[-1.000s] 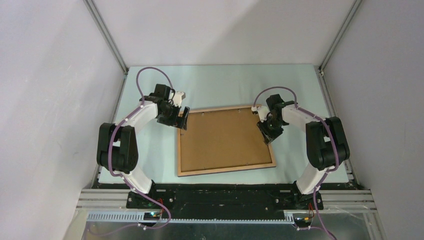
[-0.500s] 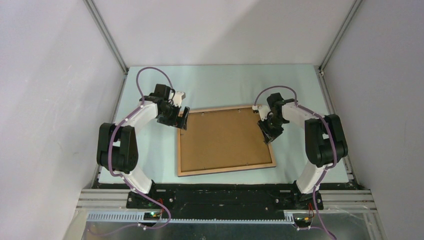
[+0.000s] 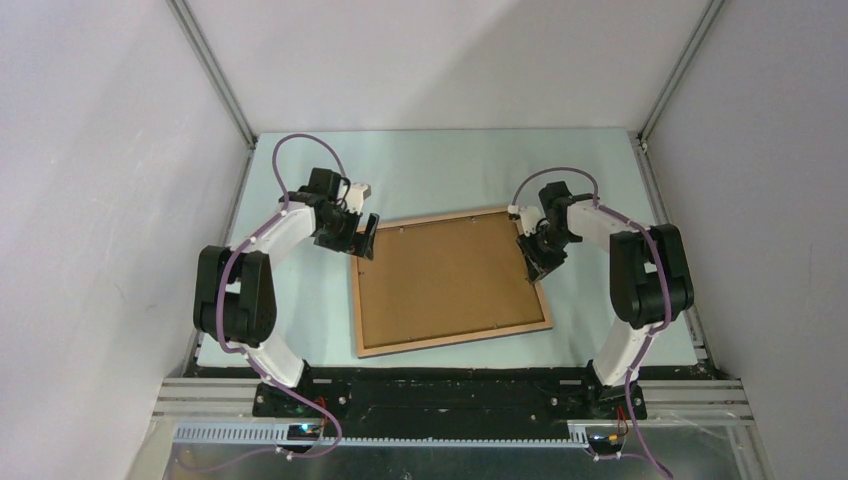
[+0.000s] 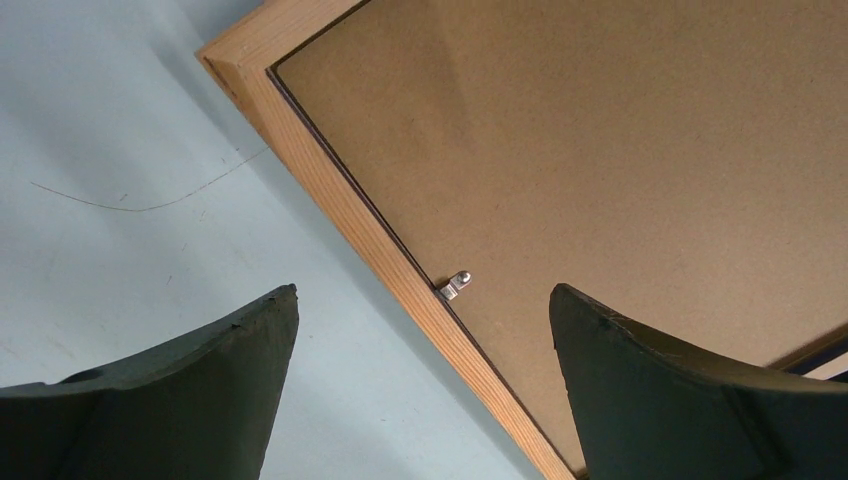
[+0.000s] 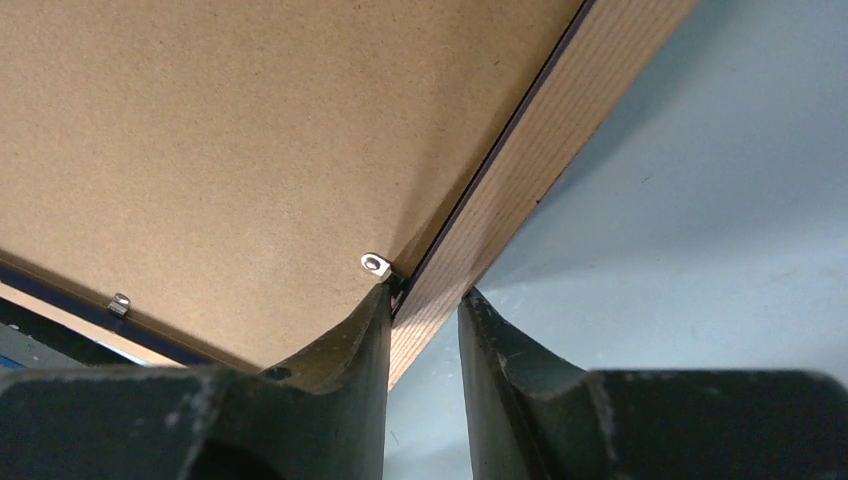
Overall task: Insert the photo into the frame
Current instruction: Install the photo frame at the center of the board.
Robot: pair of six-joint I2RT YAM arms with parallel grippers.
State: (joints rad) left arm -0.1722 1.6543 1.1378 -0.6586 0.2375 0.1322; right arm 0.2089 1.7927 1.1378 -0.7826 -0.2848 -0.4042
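One frame (image 3: pixel 452 339) is laid flat on the table (image 3: pixel 430 170), back side up, with one brown board (image 3: pixel 445 275) seated in it. Its right rail is pinched by the right gripper (image 5: pixel 425 295) (two clips (image 5: pixel 375 263) seen beside it). The left gripper (image 4: pixel 420 300) is held wide apart over the left rail, nothing gripped.

Light, fine-grained wood frame (image 3: pixel 455 337), plain brown backing board (image 3: pixel 445 280), pale mint table (image 3: pixel 440 170).
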